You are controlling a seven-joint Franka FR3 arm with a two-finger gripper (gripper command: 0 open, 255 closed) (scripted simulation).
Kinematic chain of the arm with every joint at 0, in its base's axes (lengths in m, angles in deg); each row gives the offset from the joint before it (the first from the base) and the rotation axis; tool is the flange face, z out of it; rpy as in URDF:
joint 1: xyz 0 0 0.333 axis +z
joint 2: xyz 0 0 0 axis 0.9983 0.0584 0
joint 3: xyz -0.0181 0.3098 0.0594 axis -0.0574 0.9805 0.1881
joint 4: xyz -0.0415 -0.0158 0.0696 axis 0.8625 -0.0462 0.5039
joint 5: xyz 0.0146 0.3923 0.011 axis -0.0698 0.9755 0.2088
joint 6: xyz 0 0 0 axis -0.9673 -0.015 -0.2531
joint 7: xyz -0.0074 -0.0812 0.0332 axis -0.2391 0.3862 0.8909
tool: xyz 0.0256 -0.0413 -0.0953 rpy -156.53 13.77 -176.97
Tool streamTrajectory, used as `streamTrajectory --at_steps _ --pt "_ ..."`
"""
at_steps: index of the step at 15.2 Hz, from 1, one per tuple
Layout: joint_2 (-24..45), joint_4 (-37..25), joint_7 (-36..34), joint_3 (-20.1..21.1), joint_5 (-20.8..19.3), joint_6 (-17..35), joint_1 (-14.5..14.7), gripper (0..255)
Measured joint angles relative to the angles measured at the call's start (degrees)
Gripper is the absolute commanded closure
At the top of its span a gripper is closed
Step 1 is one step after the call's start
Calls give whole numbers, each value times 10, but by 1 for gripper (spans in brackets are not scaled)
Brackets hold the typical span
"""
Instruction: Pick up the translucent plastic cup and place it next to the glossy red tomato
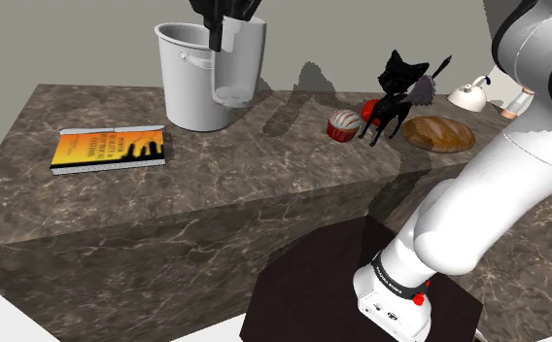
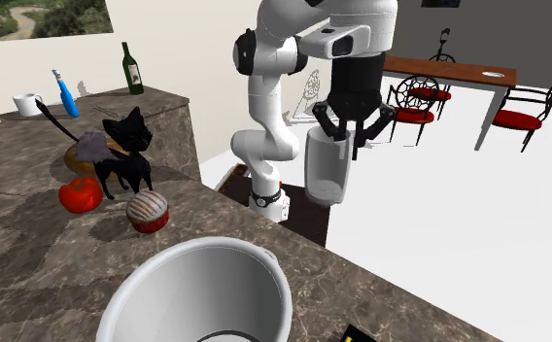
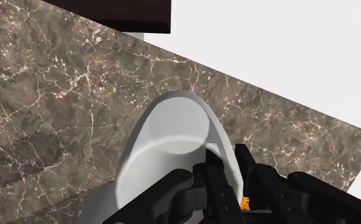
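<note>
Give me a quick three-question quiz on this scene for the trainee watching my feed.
1. True or false: the gripper holds the translucent cup up off the counter.
2. Which thing stands closest to the red tomato? A) the book B) the black cat figurine C) the white bucket
3. Fill in: the cupcake near the tomato has a ____ wrapper.

Key: 1 true; 2 B; 3 red.
</note>
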Motion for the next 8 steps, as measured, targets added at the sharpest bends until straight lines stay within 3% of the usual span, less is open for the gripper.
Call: streamTrajectory --at_steps 8 --pt "-129 126 118 -80 34 -5 -40 255"
